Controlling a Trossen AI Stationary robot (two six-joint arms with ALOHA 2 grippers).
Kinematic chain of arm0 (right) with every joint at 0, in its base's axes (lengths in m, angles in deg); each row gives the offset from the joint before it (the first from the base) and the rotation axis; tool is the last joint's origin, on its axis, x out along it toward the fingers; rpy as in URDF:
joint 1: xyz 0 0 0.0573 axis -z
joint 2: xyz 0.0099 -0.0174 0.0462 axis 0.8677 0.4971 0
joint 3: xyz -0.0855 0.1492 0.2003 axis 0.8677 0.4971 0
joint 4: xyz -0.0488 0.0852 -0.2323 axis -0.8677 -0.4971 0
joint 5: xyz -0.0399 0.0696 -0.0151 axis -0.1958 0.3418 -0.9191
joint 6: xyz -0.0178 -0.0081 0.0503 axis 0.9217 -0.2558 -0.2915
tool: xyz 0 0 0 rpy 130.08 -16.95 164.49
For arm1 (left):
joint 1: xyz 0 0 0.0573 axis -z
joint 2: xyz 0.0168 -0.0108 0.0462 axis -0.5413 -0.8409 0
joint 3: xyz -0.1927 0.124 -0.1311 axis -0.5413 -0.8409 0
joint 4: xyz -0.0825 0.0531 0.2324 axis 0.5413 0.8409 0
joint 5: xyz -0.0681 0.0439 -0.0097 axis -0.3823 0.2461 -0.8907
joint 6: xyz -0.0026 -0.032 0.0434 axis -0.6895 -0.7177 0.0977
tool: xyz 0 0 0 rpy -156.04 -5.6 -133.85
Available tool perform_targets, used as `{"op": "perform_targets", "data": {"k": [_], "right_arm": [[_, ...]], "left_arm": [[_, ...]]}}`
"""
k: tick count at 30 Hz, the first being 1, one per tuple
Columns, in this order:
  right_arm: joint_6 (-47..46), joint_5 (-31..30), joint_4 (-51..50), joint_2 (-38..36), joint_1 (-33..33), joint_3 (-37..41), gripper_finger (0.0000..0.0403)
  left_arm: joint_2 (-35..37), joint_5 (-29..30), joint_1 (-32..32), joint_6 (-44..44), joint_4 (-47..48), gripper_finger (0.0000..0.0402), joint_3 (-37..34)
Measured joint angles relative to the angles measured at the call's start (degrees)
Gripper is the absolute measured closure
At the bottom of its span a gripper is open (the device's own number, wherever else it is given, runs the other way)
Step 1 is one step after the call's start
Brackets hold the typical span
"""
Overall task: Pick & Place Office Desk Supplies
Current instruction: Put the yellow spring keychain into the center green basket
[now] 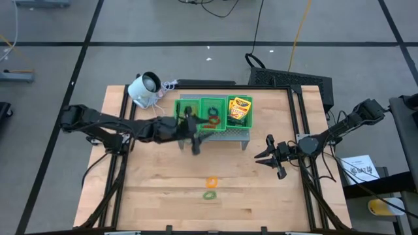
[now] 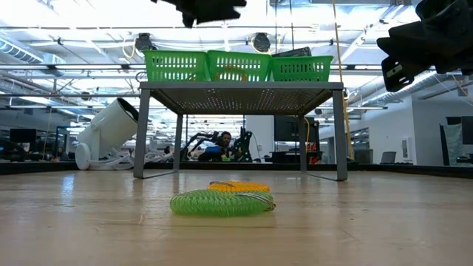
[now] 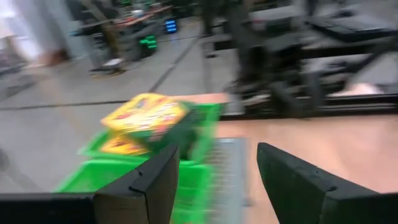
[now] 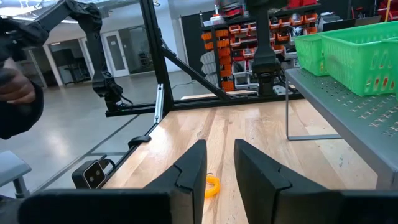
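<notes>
High view: left hand point(image 1: 190, 130) released, over the green tray point(image 1: 214, 112) at frame centre; crayon boxes point(image 1: 239, 109) and rings already inside. Orange ring point(image 1: 211, 182) and green ring point(image 1: 209, 194) remain lower centre on the desk point(image 1: 157, 189).
Left wrist: fingers spread, nothing held.
Right wrist: right hand point(image 4: 219, 163) part-open, empty, facing the orange ring.

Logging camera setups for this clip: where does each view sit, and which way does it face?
High view: overhead, straight down on the table; both arms, left hand over the green tray, right hand beside it.
Low view: tabletop level, past the green ring to the tray on its grey stand.
Left wrist view: past its own open fingers at crayon boxes.
Right wrist view: past its own fingers along the table to an orange ring.
The tray shows in every view.
</notes>
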Motion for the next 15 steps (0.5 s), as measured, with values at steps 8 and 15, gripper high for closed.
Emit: {"op": "perform_targets", "data": {"k": [8,15], "right_arm": [[0.0,0.0,0.0,0.0,0.0,0.0,0.0332],[0.0,0.0,0.0,0.0,0.0,0.0,0.0332]], "left_arm": [[0.0,-11.5,8.0,-5.8,2.2,0.0176,0.1],[-1.6,-11.2,14.2,-12.0,12.1,0.0176,-0.2]]}}
